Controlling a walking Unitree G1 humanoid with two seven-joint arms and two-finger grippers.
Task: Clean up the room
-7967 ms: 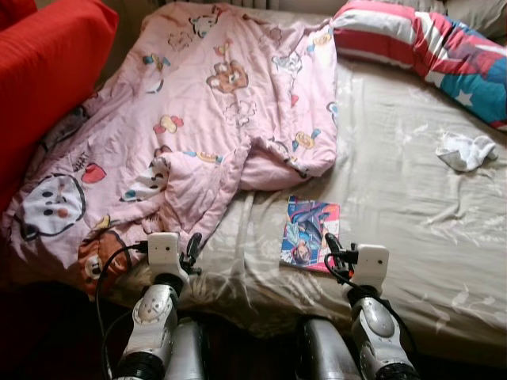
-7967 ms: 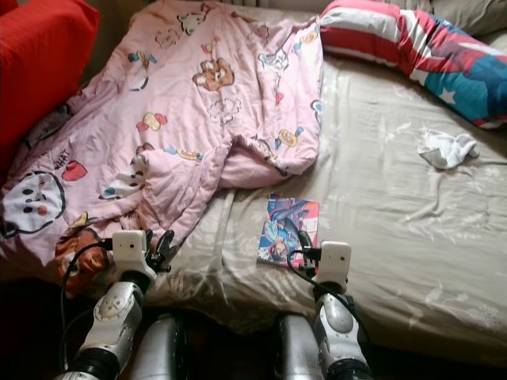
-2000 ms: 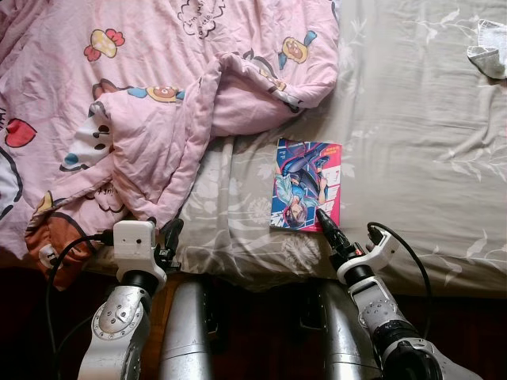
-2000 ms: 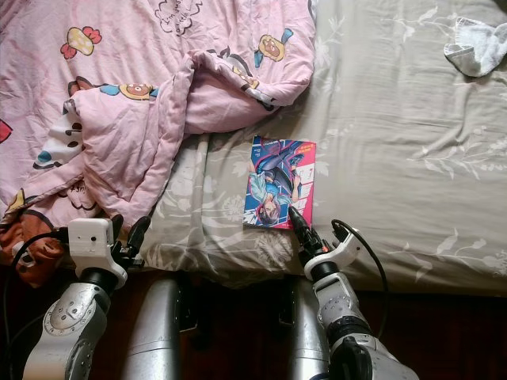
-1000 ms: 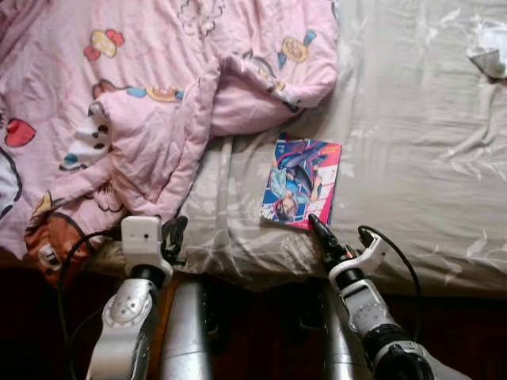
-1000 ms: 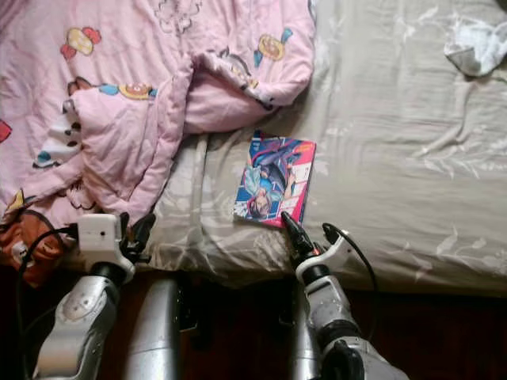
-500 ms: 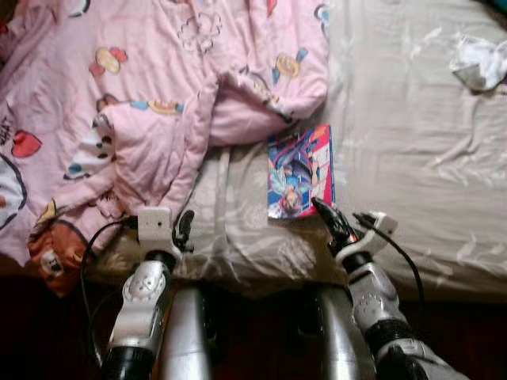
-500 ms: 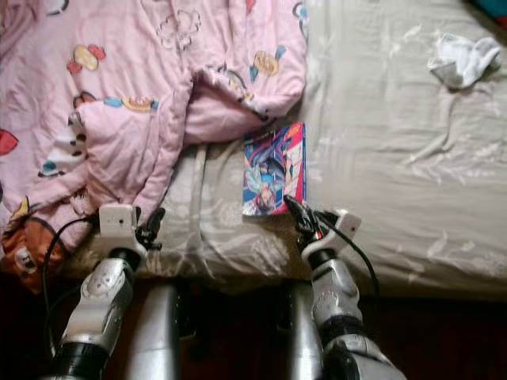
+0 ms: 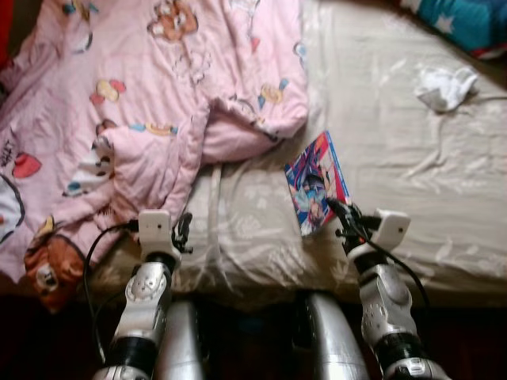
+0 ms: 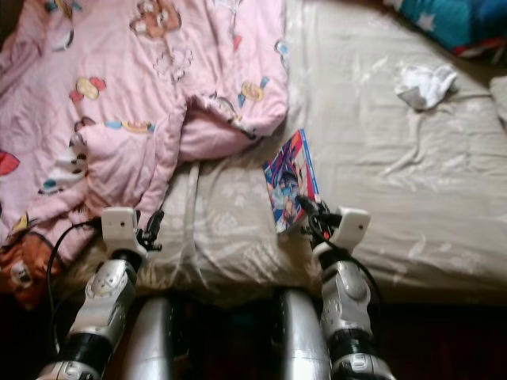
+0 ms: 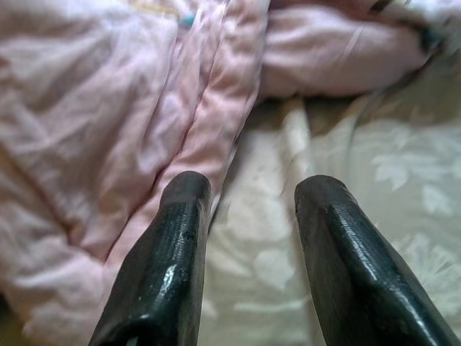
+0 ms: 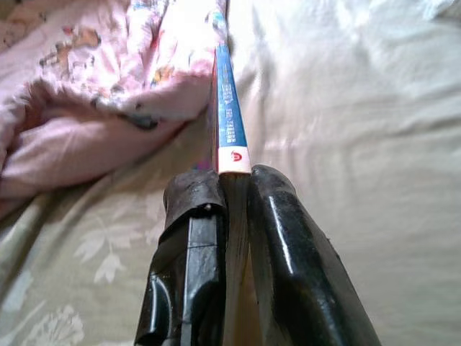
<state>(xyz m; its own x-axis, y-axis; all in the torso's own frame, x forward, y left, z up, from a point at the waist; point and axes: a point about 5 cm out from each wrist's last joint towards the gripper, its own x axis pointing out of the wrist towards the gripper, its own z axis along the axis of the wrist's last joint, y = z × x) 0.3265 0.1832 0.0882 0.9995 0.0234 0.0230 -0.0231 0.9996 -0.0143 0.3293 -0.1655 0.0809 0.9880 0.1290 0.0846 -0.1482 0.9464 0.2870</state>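
Now, right gripper (image 12: 230, 191): fingers clamped on comic book (image 9: 316, 188), tilted up near the bed (image 9: 444, 198) front edge.
Left gripper (image 11: 248, 198): fingers apart, beside pink quilt (image 9: 150, 119).
Sock (image 9: 444, 85): far right.

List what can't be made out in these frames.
- Comic book cover: tilted and blurred in the head views, edge-on between the right claw fingers in its wrist view.
- White cloth: too small to identify.
- Star-print pillow: cut off by the top edge.

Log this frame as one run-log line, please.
right end effector: shut on book, tilted up off sheet | left end effector: open, idle by blanket | sock: on sheet
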